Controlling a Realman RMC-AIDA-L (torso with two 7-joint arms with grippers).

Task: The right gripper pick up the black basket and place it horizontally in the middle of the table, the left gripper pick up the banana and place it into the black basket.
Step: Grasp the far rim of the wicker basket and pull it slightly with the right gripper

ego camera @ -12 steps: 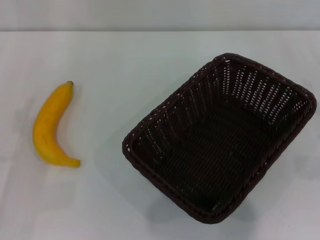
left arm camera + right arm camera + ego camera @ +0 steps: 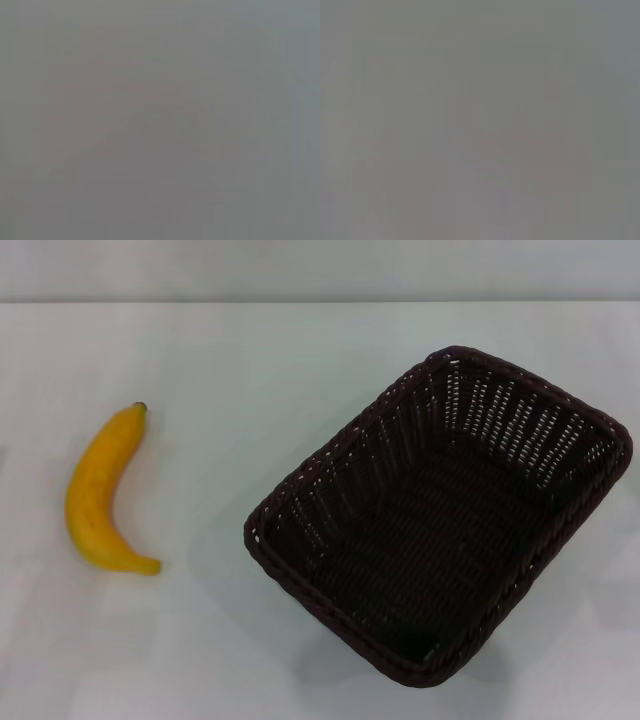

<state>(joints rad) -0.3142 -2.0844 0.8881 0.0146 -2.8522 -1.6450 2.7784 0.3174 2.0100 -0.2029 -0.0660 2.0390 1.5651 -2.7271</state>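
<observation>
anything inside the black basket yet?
No. The black basket shows only its own woven floor and walls; the banana lies apart on the table. What lies under the basket is covered.

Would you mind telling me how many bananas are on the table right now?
1. The banana lies on the left part of the table, apart from the black basket, whose visible interior holds none.

A staged test/lab setup is suggested, not a home or kitchen. A plain white counter [image 2: 300,360] is seen w/ no fittings or clutter, backed by a bare pale wall at 12 o'clock. Only two props are laid out: a banana [image 2: 97,495] at 9 o'clock and a black basket [image 2: 440,515] at 3 o'clock, well apart. Nothing but flat grey is given by both wrist views.
</observation>
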